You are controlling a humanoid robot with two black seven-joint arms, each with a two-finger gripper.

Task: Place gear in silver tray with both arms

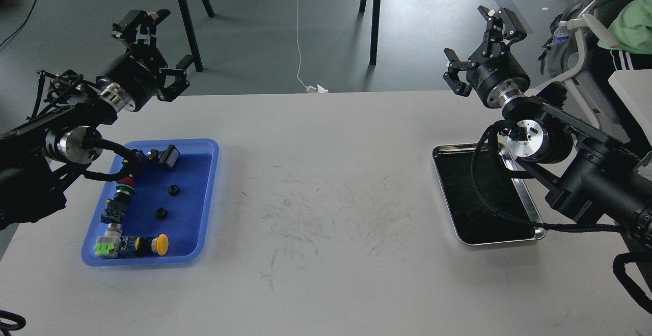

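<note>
Since both small black gears (174,190) (161,213) sit loose mid blue tray (209,193), far from the silver tray (530,211), they look light, stiff and slippery, so the wide-open, empty left gripper (162,51) and right gripper (481,46) should probably pinch across the toothed rim.

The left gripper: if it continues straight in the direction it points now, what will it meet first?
Nothing nearby, it seems. The left gripper, fingers open, points up and away beyond the table's far edge, toward the floor and black stand legs. Depth is unclear.

Blue tray (206,193) of buttons on scuffed white table (326,183)
</note>
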